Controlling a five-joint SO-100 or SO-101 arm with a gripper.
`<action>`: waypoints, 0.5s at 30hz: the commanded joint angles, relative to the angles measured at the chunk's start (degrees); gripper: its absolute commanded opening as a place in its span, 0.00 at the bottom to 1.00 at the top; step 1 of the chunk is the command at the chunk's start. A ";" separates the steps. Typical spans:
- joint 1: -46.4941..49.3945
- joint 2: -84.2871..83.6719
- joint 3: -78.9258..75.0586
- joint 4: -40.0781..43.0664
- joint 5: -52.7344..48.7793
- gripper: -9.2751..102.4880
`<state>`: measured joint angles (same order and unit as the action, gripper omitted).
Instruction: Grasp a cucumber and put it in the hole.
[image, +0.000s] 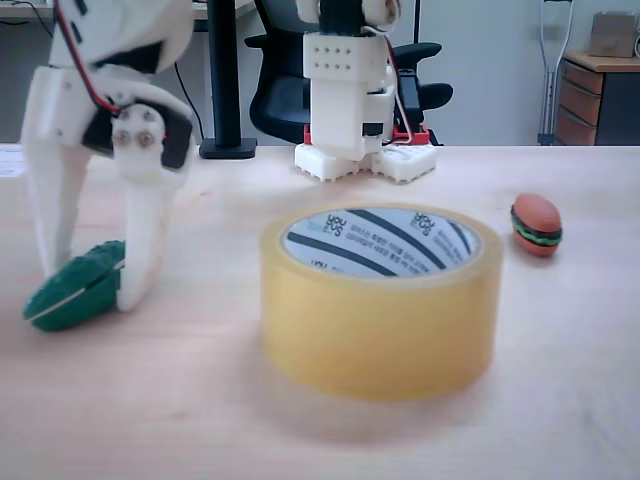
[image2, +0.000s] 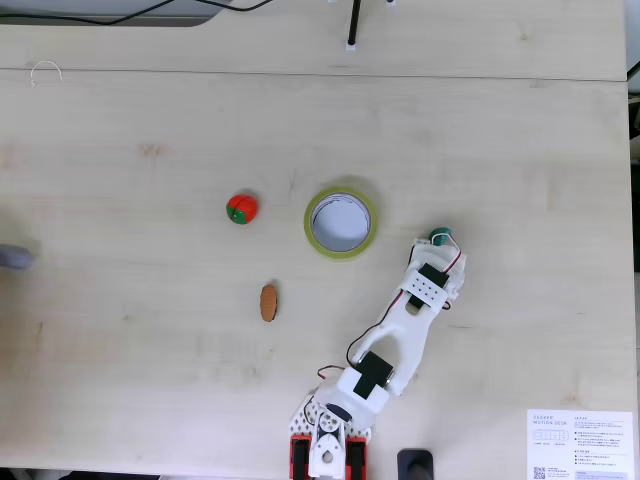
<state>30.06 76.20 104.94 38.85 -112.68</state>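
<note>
Both claw (image: 85, 290) fingers around cucumber (image: 72, 290).

The gripper (image: 85, 285) is matt white printed plastic with faint layer lines. Between its fingers, the cucumber (image: 75, 289) looks like dark green bumpy rubbery plastic with a pale seam. Beside the gripper, the tape roll (image: 380, 305) is glossy, yellowish, translucent film on a white printed paper core. Under the gripper, the table (image: 560, 400) is pale matt wood grain.
</note>
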 joint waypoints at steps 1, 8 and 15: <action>0.44 -0.26 0.70 3.43 -0.35 0.21; 0.44 0.09 0.70 4.48 -0.53 0.18; 0.44 0.44 0.79 4.92 -0.53 0.15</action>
<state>30.06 76.46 104.94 40.96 -112.68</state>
